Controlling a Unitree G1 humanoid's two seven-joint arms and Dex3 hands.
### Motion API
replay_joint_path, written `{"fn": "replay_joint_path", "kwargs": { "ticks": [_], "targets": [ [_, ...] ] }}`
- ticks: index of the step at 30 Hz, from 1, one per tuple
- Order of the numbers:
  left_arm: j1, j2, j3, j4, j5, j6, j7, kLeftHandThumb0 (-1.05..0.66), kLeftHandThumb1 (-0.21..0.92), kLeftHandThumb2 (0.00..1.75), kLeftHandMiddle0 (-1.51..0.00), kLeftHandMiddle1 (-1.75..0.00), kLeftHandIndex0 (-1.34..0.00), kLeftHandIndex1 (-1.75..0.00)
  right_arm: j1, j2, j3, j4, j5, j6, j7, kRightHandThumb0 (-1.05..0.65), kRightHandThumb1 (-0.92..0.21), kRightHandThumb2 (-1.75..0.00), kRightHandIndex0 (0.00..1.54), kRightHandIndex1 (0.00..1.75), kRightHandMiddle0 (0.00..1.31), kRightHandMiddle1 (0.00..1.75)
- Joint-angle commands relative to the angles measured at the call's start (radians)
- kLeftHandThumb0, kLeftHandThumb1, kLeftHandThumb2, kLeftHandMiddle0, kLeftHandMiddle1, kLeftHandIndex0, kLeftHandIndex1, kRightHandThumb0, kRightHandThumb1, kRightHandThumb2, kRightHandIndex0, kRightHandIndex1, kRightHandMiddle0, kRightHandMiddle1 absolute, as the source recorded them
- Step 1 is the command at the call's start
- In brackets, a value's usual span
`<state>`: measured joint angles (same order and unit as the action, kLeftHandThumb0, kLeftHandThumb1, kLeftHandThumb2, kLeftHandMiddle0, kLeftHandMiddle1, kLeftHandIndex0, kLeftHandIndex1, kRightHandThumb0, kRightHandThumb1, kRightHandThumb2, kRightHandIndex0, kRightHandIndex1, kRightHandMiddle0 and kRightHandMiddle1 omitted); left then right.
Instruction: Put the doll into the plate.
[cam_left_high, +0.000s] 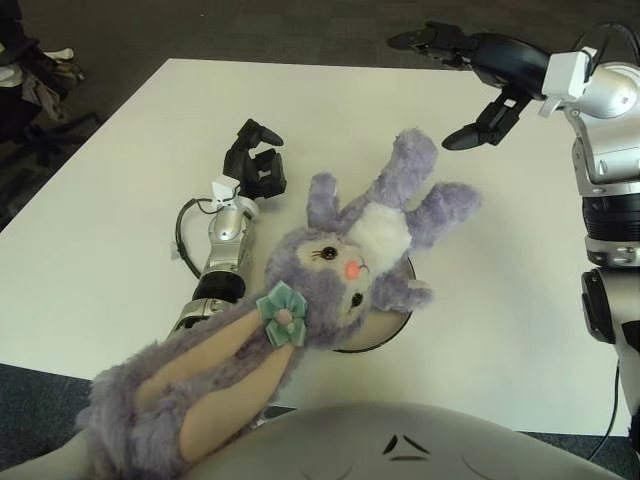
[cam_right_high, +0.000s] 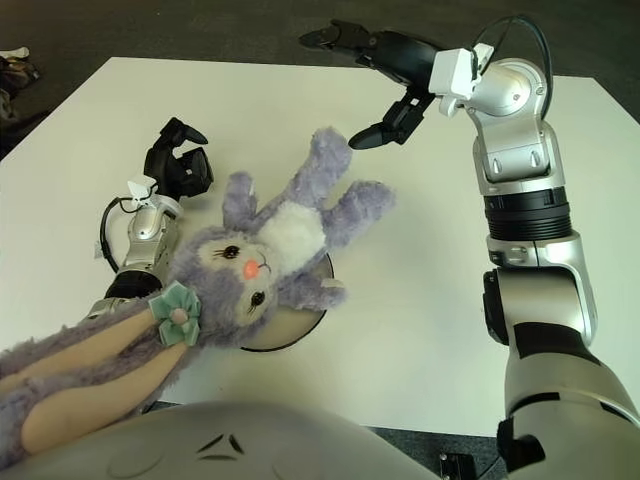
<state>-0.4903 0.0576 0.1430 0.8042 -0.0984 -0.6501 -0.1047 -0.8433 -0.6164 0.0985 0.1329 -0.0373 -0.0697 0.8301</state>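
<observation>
Fingers of right hand (cam_left_high: 470, 75) spread, holding nothing, raised above doll (cam_left_high: 340, 270). Doll lies across plate (cam_left_high: 395, 330). Left hand (cam_left_high: 255, 160) curled, empty, beside doll's left.

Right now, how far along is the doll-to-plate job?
Mostly done: the doll lies across the plate, its long ears trailing off the table edge. In hand: nothing; the right hand is open, raised beyond the doll. The left hand shows left of the doll. Left: perhaps tucking the ears in.
</observation>
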Motion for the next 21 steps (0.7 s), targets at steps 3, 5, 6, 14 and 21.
{"fn": "replay_joint_path", "kwargs": {
  "ticks": [3,5,6,14,21],
  "targets": [
    [0.109,-0.015,0.013,0.078,-0.016,-0.005,-0.024,-0.43,0.48,1.11,-1.07,-1.75,-0.48,-1.75,-0.001,0.008,0.009,-0.019,-0.013,0.010,-0.017,-0.72,-0.30,-0.90,0.00,0.00,0.00,0.32],
    [0.109,-0.013,0.018,0.084,-0.017,-0.007,-0.029,-0.43,0.48,1.12,-1.07,-1.75,-0.49,-1.75,0.215,0.150,-0.226,0.071,0.036,-0.047,-0.368,-0.66,-0.37,-0.85,0.09,0.21,0.11,0.55],
    [0.108,-0.011,0.020,0.087,-0.018,-0.007,-0.030,-0.43,0.47,1.12,-1.07,-1.75,-0.49,-1.75,0.271,0.195,-0.288,0.097,0.047,-0.055,-0.474,-0.56,-0.49,-0.78,0.22,0.62,0.25,0.90],
    [0.109,0.005,0.026,0.083,-0.023,0.007,-0.043,-0.43,0.47,1.12,-1.06,-1.75,-0.49,-1.75,0.264,0.248,-0.291,0.176,0.065,-0.056,-0.563,-0.05,-0.47,-0.98,0.58,1.46,0.47,1.49],
    [0.111,0.016,0.035,0.077,-0.040,0.012,-0.077,-0.43,0.47,1.13,-1.10,-1.75,-0.49,-1.75,0.363,0.286,-0.283,0.174,-0.002,-0.184,-0.690,-0.01,-0.36,-1.16,0.69,1.54,0.45,1.59]
  ]
}}
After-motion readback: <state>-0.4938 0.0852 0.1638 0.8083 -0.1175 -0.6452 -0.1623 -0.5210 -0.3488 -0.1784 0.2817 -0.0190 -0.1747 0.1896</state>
